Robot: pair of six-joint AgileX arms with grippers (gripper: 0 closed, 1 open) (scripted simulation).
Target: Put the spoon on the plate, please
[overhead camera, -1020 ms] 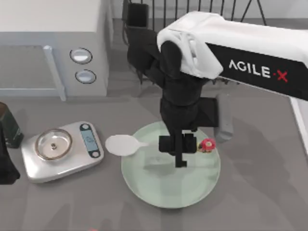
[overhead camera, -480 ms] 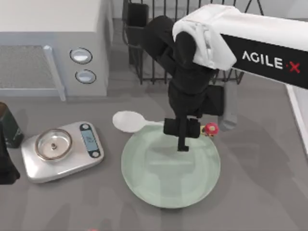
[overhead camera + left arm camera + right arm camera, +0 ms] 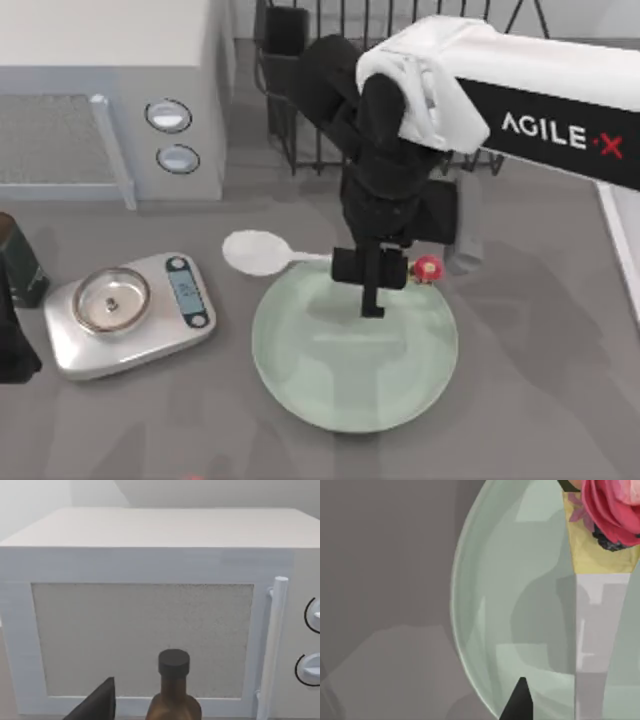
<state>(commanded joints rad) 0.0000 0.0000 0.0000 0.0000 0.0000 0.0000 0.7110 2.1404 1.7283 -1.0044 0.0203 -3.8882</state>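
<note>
- The plate (image 3: 355,345) lies on the table (image 3: 540,380), toward the near edge in the top view, right of the scale (image 3: 130,310).
- The right gripper (image 3: 372,272) hangs over the plate's far rim, pinching the spoon (image 3: 265,252) by its handle.
- The spoon runs across that rim: its bowl juts out past the plate's left side over the table, and its red knob (image 3: 428,267) shows just right of the gripper.
- The wrist view shows the handle (image 3: 592,645) over the plate.
- Farther back stand a microwave (image 3: 110,100) and a wire rack (image 3: 300,90).
- The left arm (image 3: 12,345) sits parked at the left edge; whether its fingers are spread or pressed together I cannot tell.
</note>
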